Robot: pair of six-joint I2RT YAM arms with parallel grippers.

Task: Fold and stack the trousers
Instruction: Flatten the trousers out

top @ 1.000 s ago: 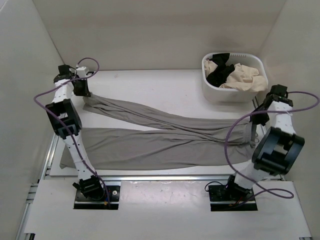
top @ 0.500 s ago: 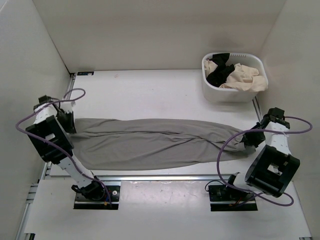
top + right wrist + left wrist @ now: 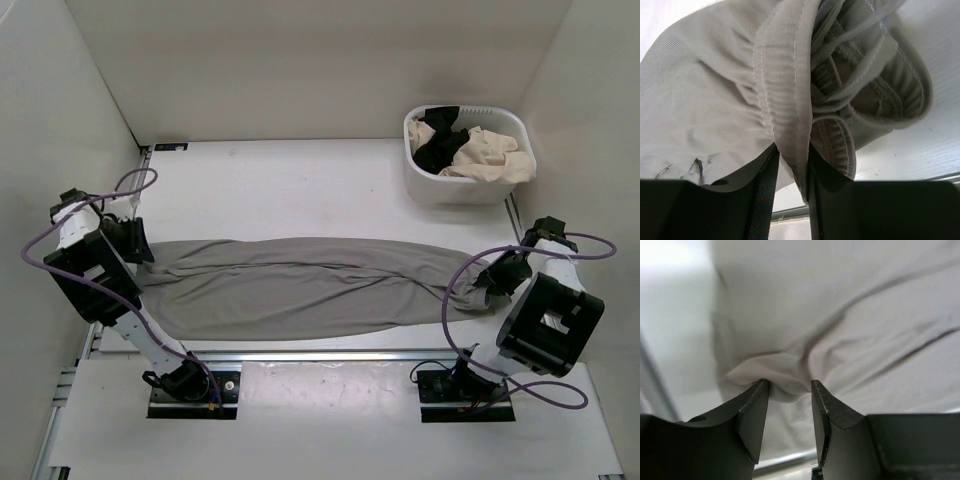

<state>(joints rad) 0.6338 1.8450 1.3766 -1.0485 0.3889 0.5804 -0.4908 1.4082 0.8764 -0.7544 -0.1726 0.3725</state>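
Trousers (image 3: 300, 285), where are they?
Flat on the counter (image 3: 300, 185), stretched across the lower middle of the top view. The legs lie together, leg ends at left and waistband at right.
Left fingers (image 3: 752, 415)?
At the left end, parted, with a small ridge of grey cloth between the tips.
Right fingers (image 3: 765, 195)?
At the right end. A waistband fold fills their narrow gap and touches both. Clamped or only resting, I cannot tell.
Anything else?
A white basket (image 3: 450, 190) at upper right holds black and cream clothes, well apart from the trousers.
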